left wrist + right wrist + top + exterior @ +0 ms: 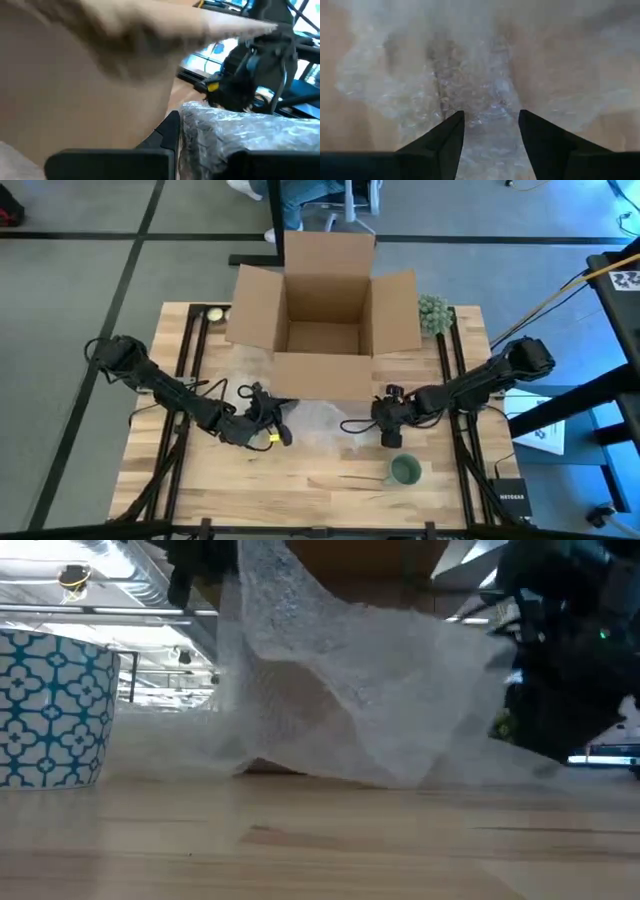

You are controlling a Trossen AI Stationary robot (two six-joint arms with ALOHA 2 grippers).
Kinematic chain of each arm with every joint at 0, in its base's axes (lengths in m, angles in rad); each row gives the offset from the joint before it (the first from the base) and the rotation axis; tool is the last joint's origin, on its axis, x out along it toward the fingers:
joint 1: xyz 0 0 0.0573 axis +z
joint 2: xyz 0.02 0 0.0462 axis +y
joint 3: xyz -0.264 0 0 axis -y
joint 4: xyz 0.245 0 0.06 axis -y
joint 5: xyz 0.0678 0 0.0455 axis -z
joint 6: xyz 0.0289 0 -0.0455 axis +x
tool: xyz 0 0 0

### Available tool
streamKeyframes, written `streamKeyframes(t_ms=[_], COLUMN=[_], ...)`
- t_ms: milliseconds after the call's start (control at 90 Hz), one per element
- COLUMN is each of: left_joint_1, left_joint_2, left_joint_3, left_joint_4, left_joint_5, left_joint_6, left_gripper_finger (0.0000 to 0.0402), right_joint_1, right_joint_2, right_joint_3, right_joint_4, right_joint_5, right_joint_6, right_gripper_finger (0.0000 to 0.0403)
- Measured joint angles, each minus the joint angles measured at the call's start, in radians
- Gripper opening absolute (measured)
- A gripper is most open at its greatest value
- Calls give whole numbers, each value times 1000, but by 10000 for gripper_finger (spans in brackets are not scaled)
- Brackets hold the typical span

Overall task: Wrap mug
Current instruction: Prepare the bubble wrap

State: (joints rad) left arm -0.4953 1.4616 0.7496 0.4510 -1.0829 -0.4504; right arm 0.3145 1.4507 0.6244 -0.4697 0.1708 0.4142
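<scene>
A sheet of clear bubble wrap (318,418) lies on the wooden table in front of the box, between my two grippers. In the low view one part of it (270,600) rises in a peak while its lower edge (400,775) rests on the table. The mug (405,470) stands upright on its base near the front edge, apart from the wrap; its side shows a blue pattern (50,710). My left gripper (278,435) is shut on the wrap. My right gripper (491,125) is open above the wrap; whether it touches, I cannot tell. My left gripper holds a bunched part of the bubble wrap (215,130) between its two fingers (167,135); several layers seem gathered there. That part is off the table and the rest of the sheet trails away. Which edge it is does not show.
An open cardboard box (325,310) stands at the far middle, its front flap hanging toward the wrap. A small green plant (435,312) sits at its right and a round object (213,313) at the far left. A person's legs (300,200) show beyond the table.
</scene>
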Motion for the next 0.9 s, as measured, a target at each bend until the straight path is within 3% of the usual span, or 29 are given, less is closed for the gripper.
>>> streamKeyframes(t_ms=[278,489,633,778,900], left_joint_1=[-4,-18,-38,-56,-55], left_joint_2=[0,0,0,0,0], left_joint_3=[0,-1,-1,-1,-1], left_joint_4=[-33,-241,-367,-422,-410], left_joint_5=[-76,-99,-36,61,71], left_joint_6=[-24,-226,-382,-408,-411], left_gripper_finger=[1,1,1,1,1], right_joint_1=[17,71,86,85,85], right_joint_2=[-20,-20,-30,-57,-77], right_joint_3=[4,4,9,46,70], right_joint_4=[-228,-345,-357,-339,-280], right_joint_5=[-96,-122,-110,-61,-3], right_joint_6=[54,77,73,35,-3], right_gripper_finger=[177,177,177,177,177])
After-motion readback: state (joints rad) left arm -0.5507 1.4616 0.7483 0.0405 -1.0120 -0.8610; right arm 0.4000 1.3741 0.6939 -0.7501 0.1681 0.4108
